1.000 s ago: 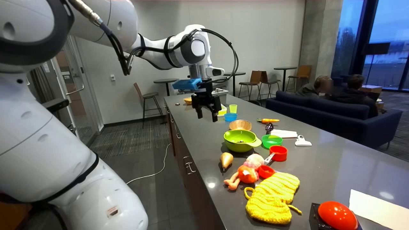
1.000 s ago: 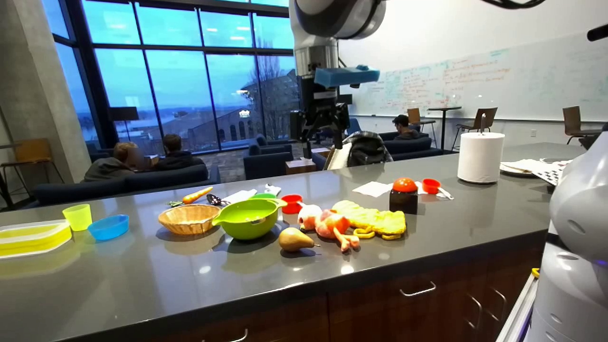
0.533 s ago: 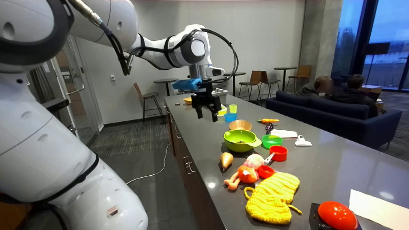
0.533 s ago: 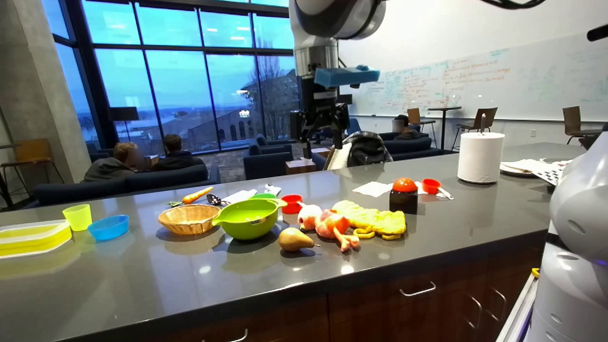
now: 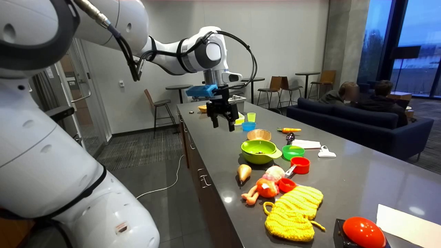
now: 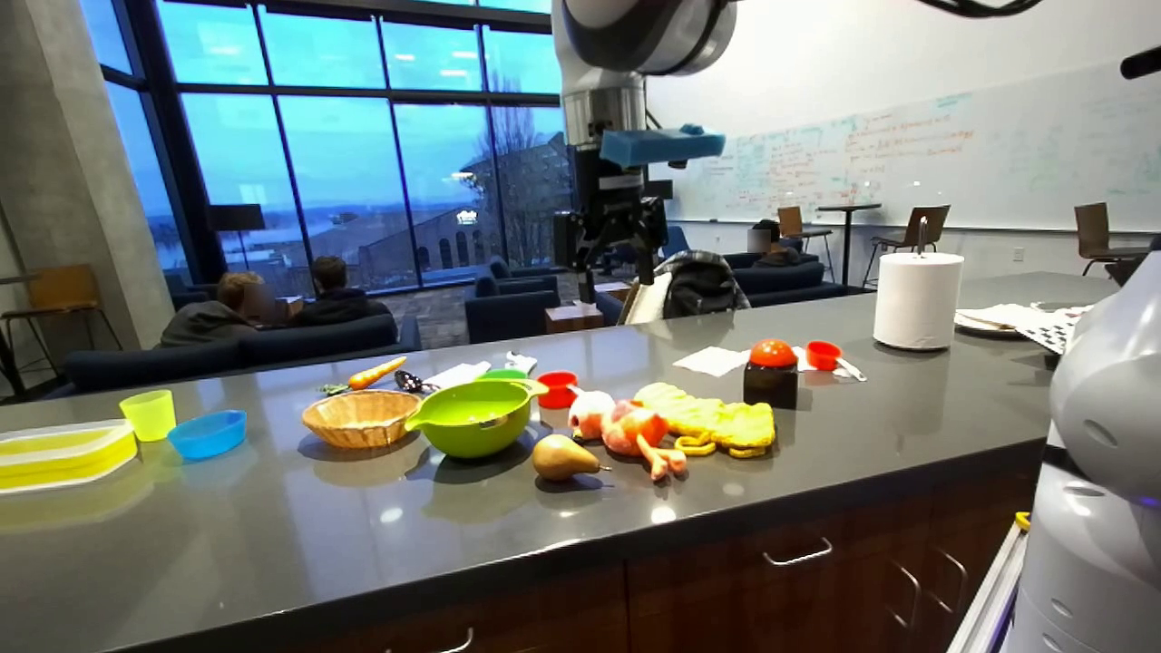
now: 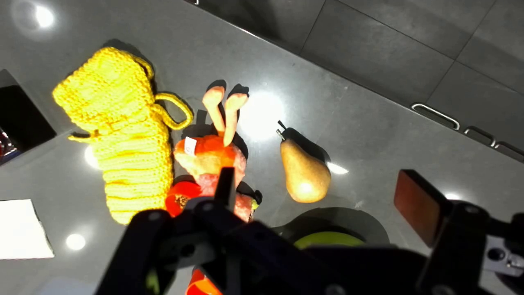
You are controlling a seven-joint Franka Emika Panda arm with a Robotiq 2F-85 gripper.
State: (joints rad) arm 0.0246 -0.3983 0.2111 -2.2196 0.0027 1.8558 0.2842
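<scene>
My gripper (image 5: 223, 126) is open and empty, high above the grey counter; it also shows in an exterior view (image 6: 617, 286) and the wrist view (image 7: 319, 190). In the wrist view a brown pear (image 7: 305, 172) lies below, between the fingers in the picture, not touched. A green bowl (image 6: 476, 426) stands beside the pear; the gripper hides most of it in the wrist view. An orange-pink plush doll (image 7: 208, 157) lies by the pear, partly behind a finger. A yellow knitted piece (image 7: 131, 143) lies beside the doll. A small red cup (image 5: 286, 185) sits against the doll.
A wicker basket (image 6: 361, 419), blue cup (image 6: 207, 435), yellow-green cup (image 6: 148, 415) and yellow container (image 6: 68, 462) stand along the counter. A carrot (image 5: 289, 130), green cup (image 5: 293, 152) and red measuring cup (image 5: 300, 165) lie farther across. A red-topped black button (image 6: 771, 385) and paper roll (image 6: 919, 299) stand beyond.
</scene>
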